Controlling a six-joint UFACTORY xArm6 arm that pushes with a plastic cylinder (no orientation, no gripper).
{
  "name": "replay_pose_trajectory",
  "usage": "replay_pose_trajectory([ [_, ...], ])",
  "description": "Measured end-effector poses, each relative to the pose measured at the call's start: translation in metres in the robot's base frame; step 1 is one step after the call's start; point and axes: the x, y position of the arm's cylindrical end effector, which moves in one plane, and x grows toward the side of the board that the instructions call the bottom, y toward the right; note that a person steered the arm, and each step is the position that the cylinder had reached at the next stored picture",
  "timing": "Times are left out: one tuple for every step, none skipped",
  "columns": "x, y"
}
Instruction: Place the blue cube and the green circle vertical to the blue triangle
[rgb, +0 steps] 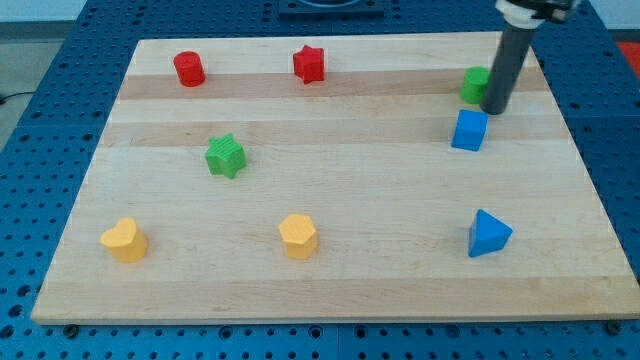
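The blue cube (469, 130) sits at the view's right, upper half of the board. The green circle (474, 85) lies just above it, partly hidden behind my rod. My tip (495, 110) rests just right of the green circle and just above-right of the blue cube, close to both. The blue triangle (488, 234) sits lower at the view's right, roughly below the blue cube.
A red cylinder (189, 69) and a red star (309, 64) sit near the view's top. A green star (226, 156) is left of centre. A yellow heart (124, 241) and a yellow hexagon (298, 236) sit near the bottom. The wooden board (350, 290) lies on a blue perforated table.
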Motion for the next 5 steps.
replay_pose_trajectory([
  [-0.019, 0.039],
  [-0.069, 0.049],
  [-0.057, 0.018],
  [-0.051, -0.021],
  [-0.053, -0.027],
])
